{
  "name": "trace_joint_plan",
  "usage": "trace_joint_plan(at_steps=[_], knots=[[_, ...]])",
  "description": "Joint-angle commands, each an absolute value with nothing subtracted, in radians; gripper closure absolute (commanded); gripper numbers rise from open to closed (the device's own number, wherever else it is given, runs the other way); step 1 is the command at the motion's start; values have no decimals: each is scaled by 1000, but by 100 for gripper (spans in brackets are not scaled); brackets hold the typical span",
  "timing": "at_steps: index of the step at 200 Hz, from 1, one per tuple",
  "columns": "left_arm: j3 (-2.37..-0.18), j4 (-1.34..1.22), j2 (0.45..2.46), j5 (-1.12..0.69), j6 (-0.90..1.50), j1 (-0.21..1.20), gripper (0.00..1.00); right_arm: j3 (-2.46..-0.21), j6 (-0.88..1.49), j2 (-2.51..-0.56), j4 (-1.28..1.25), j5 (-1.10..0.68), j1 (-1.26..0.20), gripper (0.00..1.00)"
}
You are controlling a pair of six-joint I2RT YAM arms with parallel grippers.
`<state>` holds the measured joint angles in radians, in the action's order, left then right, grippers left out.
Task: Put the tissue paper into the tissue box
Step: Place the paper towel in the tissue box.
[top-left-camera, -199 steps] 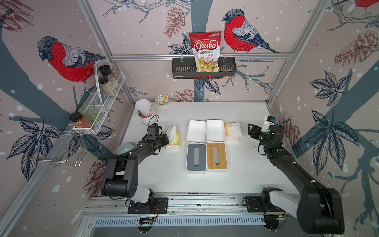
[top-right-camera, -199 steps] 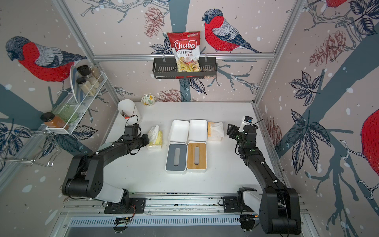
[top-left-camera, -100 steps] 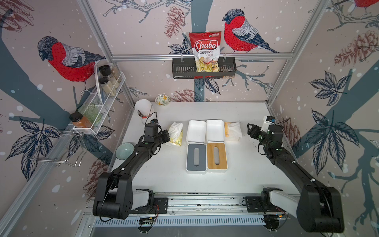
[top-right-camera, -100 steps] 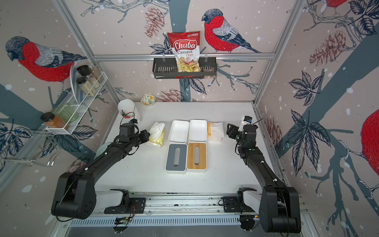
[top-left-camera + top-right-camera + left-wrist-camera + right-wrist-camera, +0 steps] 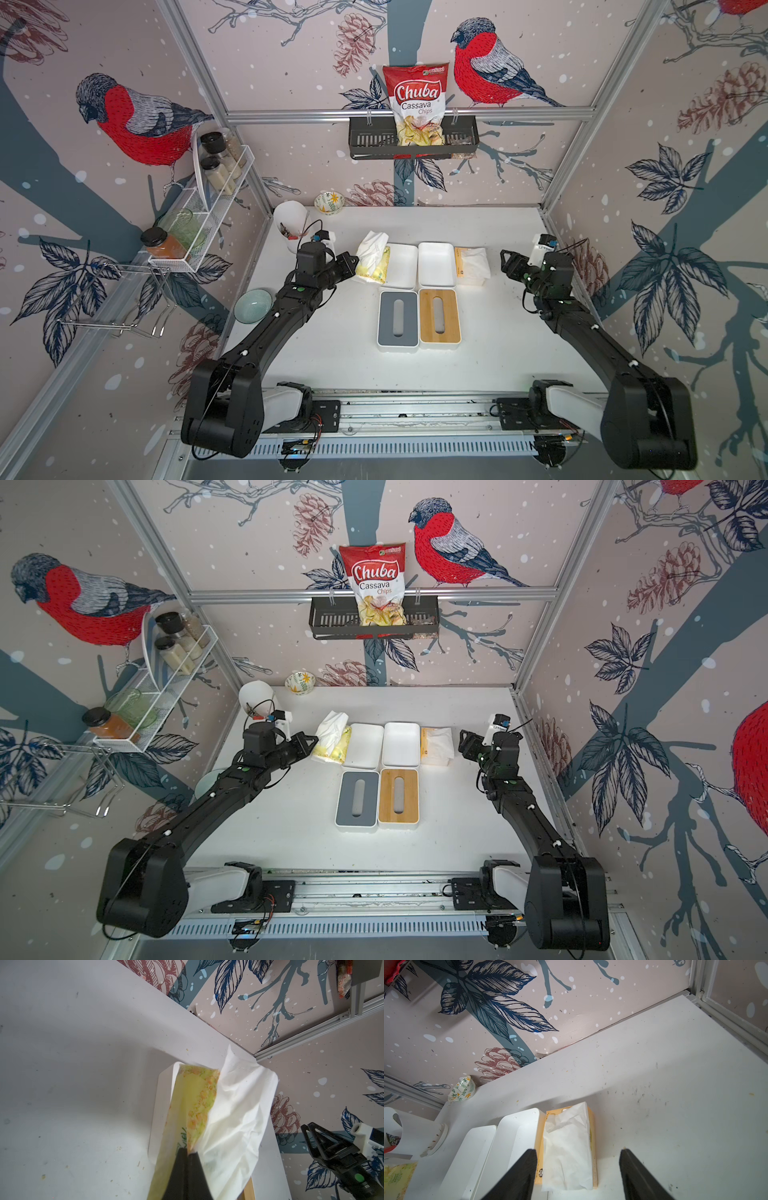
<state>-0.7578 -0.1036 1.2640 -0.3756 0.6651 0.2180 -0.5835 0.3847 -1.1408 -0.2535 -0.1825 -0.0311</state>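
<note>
A yellow-green tissue paper pack [image 5: 374,262] [image 5: 332,739] with white tissue spilling from its top hangs tilted, just left of the left white tissue box [image 5: 404,270]. My left gripper [image 5: 353,264] [image 5: 188,1152] is shut on the pack's edge [image 5: 195,1105]. A second open white tissue box [image 5: 436,264] stands beside the first. An orange tissue pack [image 5: 471,266] [image 5: 566,1147] lies to its right. My right gripper [image 5: 505,261] [image 5: 578,1150] is open, a short way to the right of that pack, pointing at it with nothing held.
A grey lid [image 5: 398,318] and a wooden lid [image 5: 439,316] lie in front of the boxes. At the back left stand a white holder [image 5: 291,220] and a floral bowl [image 5: 329,202]. A teal bowl [image 5: 252,305] sits under the left arm.
My left arm has stretched out and carried the yellow-green pack up off the table and right, toward the left white box. The right arm has not moved.
</note>
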Motion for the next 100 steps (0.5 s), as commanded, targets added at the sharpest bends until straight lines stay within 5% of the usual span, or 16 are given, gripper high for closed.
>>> trace_joint_plan(at_steps=[1,100], knots=[[-768,-256,1308,-408,736,245,100,-591,383,-1141,-263,-190,-32,32],[-876,-527,1642,-421,869,314,100,-593,382,-1152,-262,-192,-32,32]])
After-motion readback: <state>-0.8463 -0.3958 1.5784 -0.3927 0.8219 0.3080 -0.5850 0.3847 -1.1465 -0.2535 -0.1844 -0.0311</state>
